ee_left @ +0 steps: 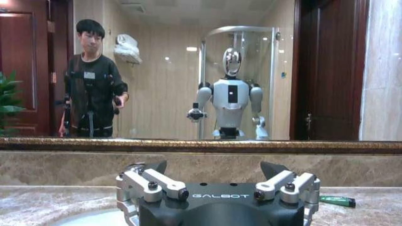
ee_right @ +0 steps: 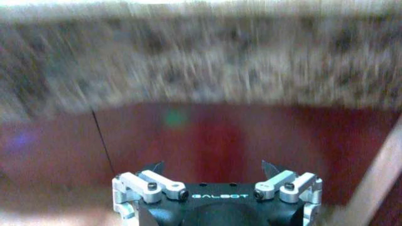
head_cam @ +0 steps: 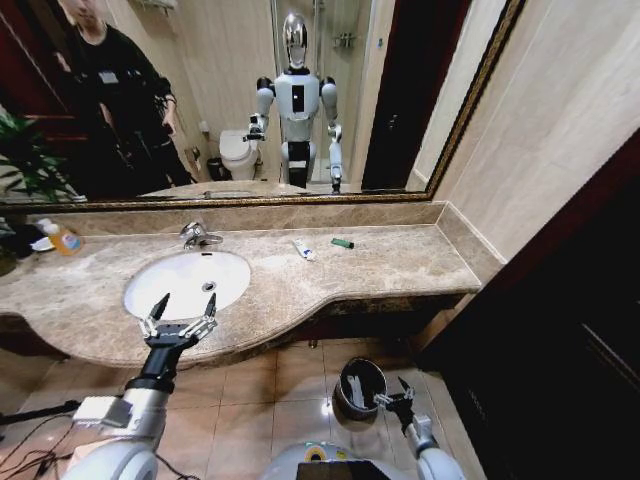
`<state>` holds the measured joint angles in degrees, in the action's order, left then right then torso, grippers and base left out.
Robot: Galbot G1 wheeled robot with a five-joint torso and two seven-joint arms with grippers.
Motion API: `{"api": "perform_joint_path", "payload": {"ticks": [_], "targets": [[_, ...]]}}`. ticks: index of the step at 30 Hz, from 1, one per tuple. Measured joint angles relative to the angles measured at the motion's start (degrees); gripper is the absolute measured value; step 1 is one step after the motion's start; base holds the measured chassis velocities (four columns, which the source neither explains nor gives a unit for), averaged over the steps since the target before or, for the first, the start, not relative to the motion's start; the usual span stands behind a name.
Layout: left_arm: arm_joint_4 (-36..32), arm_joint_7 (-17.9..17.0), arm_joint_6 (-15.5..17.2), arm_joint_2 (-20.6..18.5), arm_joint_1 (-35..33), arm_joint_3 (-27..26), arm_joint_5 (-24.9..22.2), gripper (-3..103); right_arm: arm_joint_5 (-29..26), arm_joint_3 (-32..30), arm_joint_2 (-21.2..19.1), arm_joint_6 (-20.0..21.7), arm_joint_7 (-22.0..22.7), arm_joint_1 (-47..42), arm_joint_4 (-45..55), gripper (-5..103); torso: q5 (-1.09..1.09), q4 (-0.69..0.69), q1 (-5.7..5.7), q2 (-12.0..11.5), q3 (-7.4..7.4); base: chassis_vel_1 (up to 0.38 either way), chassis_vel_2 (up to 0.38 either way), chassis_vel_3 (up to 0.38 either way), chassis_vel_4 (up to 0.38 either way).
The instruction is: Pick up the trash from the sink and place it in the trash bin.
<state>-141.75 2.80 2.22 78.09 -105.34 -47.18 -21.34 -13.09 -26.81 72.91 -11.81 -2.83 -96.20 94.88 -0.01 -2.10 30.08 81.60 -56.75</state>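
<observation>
My right claw (head_cam: 396, 392) hangs low with its jaws apart, just beside the trash bin (head_cam: 361, 389) on the floor. My left claw (head_cam: 185, 304) hovers spread wide over the sink's (head_cam: 187, 282) near rim. Farther back on the marble surface (head_cam: 390, 268) lie the trash pieces: a white tube (head_cam: 304, 249) and a green piece (head_cam: 342, 243).
</observation>
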Motion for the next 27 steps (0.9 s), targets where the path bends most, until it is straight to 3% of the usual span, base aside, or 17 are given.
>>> {"api": "perform_joint_path", "payload": {"ticks": [9,16,18,20,25,27], "targets": [[0.01,0.01,0.00,0.00,0.00,0.00,0.00,100,0.10,-1.25,-0.86,3.41,0.29,-5.28,18.83,100,0.00,-0.01,-0.01,0.00,0.00,0.000,0.000,0.000,0.000],[0.00,0.01,0.00,0.00,0.00,0.01,0.00,100,-1.21,-0.14,-3.06,12.35,-0.09,4.77,24.21,100,0.02,-0.01,-0.01,0.00,0.00,0.000,0.000,0.000,0.000],[0.00,0.00,0.00,0.00,0.00,0.00,0.00,100,-2.60,-0.07,-4.49,14.78,-1.61,8.13,24.16,100,0.01,-0.02,0.00,0.00,-0.01,0.000,0.000,0.000,0.000],[0.01,0.00,0.00,0.00,0.00,0.01,0.00,100,-4.80,-0.05,-7.01,18.08,-6.06,13.29,22.55,100,0.00,-0.02,0.01,0.00,-0.01,0.000,0.000,0.000,0.000],[0.00,0.00,0.00,0.00,0.00,0.00,0.00,100,-7.22,0.94,-9.56,20.74,-13.68,23.82,15.76,100,0.02,-0.01,0.00,0.00,-0.01,0.000,0.000,0.000,0.000],[0.00,0.00,0.00,0.00,0.00,0.00,0.00,100,-8.23,1.47,-9.82,21.31,-14.48,26.30,14.22,100,0.02,-0.01,0.00,0.00,-0.01,0.000,0.000,0.000,0.000]]}}
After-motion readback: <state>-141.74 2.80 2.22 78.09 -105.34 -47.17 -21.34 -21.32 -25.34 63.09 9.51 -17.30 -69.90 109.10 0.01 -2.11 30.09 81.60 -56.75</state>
